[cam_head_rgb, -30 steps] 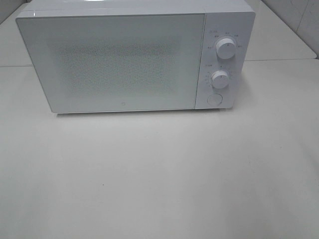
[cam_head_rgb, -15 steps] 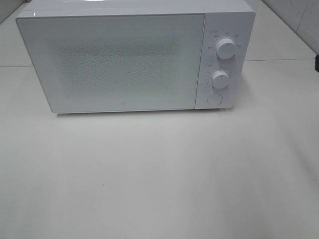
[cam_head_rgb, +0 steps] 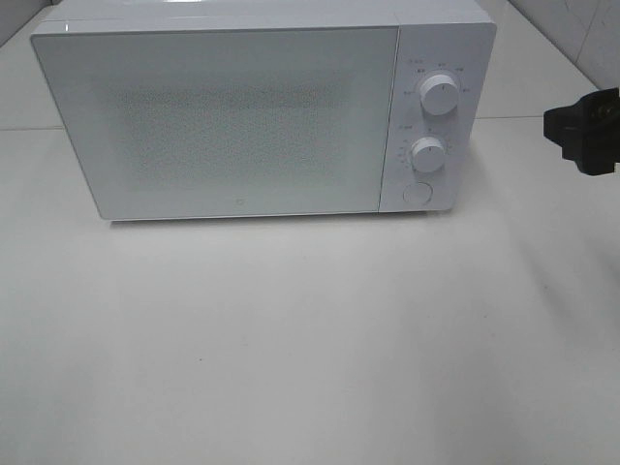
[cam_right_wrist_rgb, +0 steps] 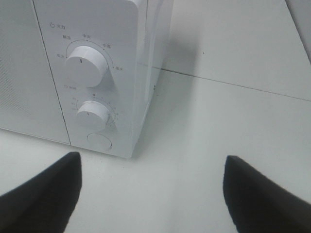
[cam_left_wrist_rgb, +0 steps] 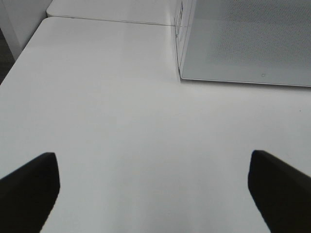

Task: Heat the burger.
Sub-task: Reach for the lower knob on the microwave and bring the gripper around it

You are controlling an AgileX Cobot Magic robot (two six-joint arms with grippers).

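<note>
A white microwave stands at the back of the table with its door shut. Its panel has two knobs and a round button; the panel also shows in the right wrist view. No burger is in view. My right gripper is open and empty, in front of and to the right of the panel; its arm enters at the right edge of the high view. My left gripper is open and empty over bare table, left of the microwave's corner.
The white table spreads in front of the microwave. A seam between tabletops runs beside the microwave's right side. The table's left edge shows in the left wrist view.
My right arm has come into the high view from the right edge, moving left toward the microwave's panel. The microwave has not moved.
</note>
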